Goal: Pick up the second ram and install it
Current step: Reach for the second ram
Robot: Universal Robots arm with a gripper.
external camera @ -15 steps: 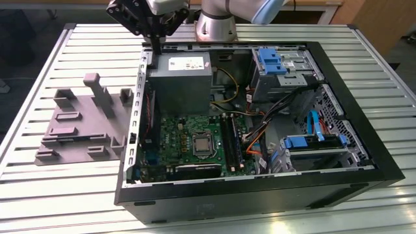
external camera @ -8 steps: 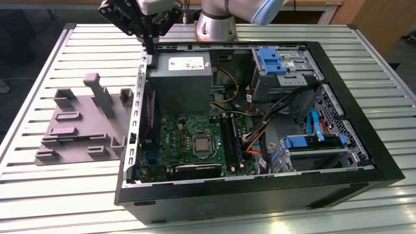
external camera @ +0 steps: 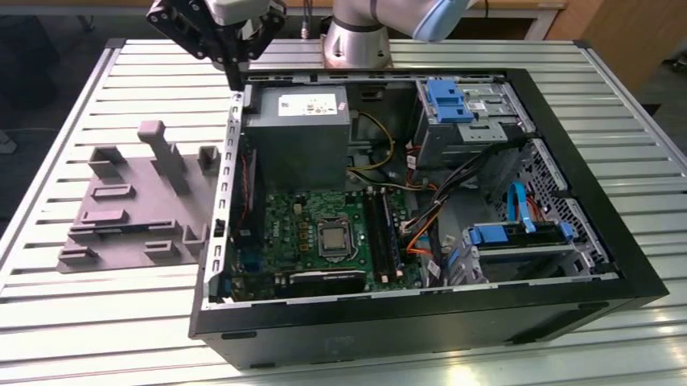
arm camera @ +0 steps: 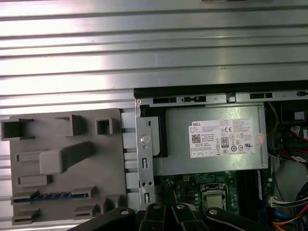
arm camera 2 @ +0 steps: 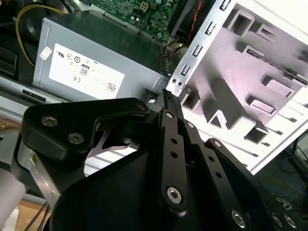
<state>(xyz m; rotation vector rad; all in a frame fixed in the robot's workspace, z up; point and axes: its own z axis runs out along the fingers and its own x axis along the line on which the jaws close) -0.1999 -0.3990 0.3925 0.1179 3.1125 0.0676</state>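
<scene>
A thin dark stick with a bluish sheen, the second ram (arm camera: 50, 196), stands on edge in a slot at the near end of the grey slotted tray (arm camera: 62, 139). The tray (external camera: 129, 201) lies on the table at the exterior view's left of the open computer case (external camera: 429, 322). My gripper (external camera: 234, 79) hangs high above the case's far left corner, beside the grey power-supply box (external camera: 295, 129). Its fingers (arm camera 2: 166, 113) look pressed together with nothing between them. The gripper (arm camera: 163, 208) is well away from the ram.
The case holds a green motherboard (external camera: 322, 233) with dark memory slots (external camera: 378, 233), orange and yellow cables (external camera: 413, 229) and blue drive bays (external camera: 451, 100). The arm's base (external camera: 359, 36) stands behind the case. Ribbed metal tabletop (external camera: 108, 322) surrounds everything.
</scene>
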